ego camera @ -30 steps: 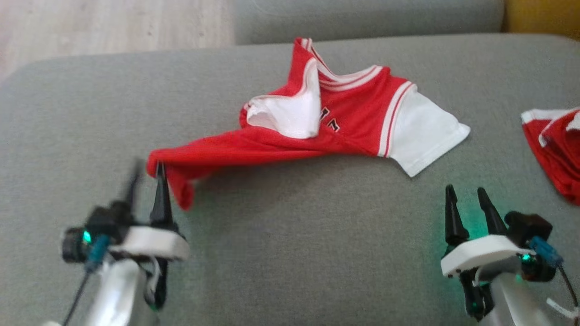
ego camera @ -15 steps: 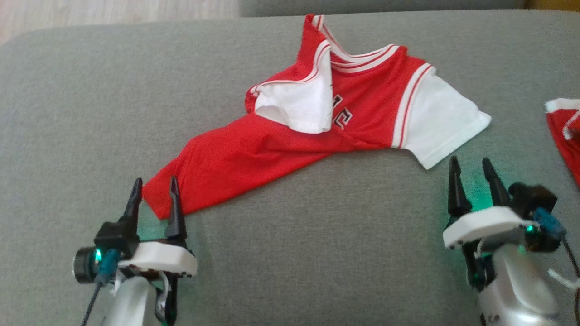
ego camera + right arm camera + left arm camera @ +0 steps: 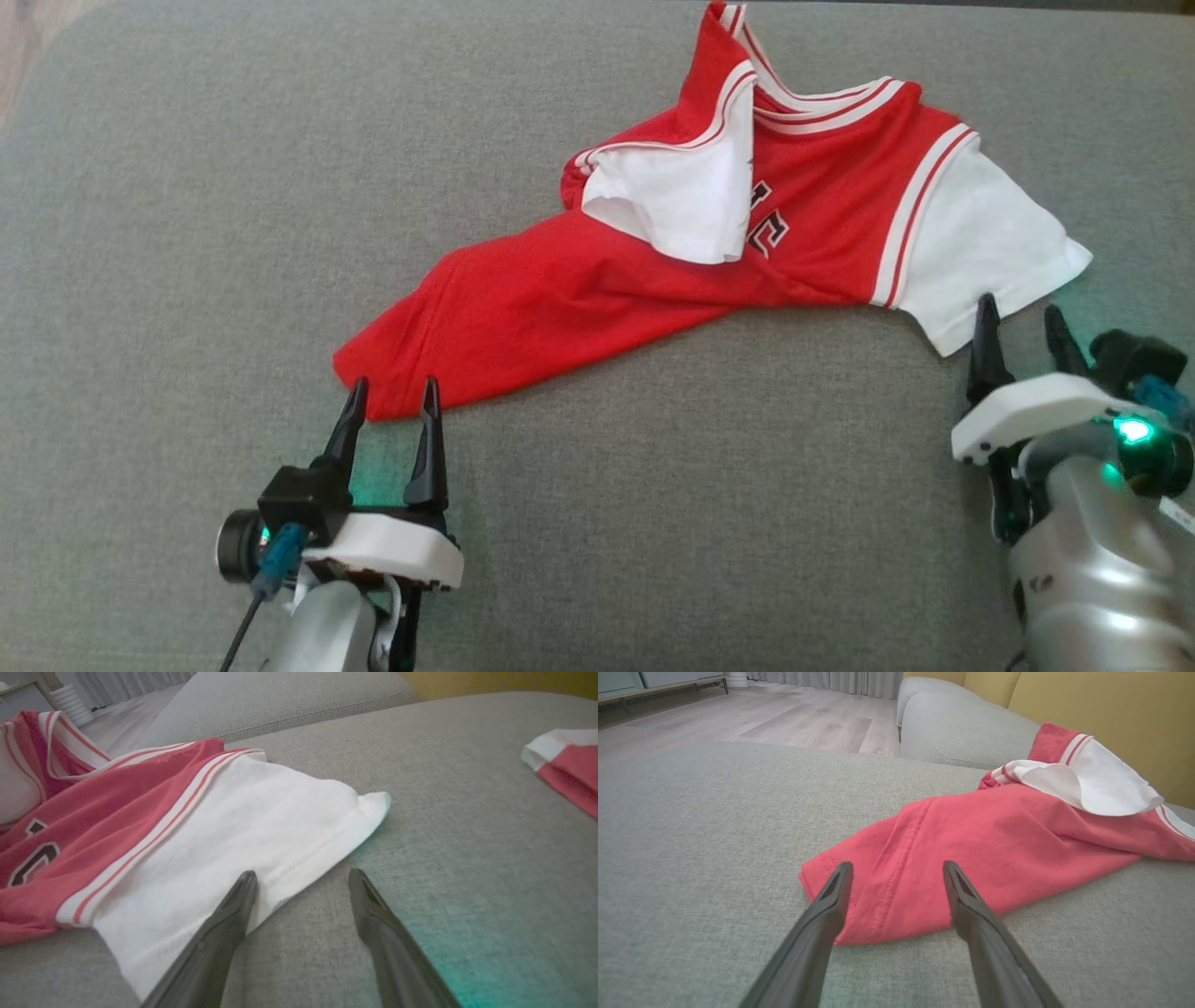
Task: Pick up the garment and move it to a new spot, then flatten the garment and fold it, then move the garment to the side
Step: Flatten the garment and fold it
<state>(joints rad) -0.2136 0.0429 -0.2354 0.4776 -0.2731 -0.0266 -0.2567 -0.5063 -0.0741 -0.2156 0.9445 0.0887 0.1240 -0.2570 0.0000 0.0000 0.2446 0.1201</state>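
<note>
My left gripper [image 3: 395, 390] open, empty at hem of jersey [image 3: 579, 299], right gripper [image 3: 1019, 308] open, empty by its sleeve, sofa [image 3: 187, 233] beneath, second garment [image 3: 567, 763] beyond sleeve.

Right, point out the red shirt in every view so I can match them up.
Head view: the shirt runs from the centre to the upper right, hem corner by the left hand.
Left wrist view: shirt centre to right, hem behind the open fingers.
Right wrist view: shirt across the left half, white sleeve foremost.
Shared landmark: the grey cushion under it.
</note>
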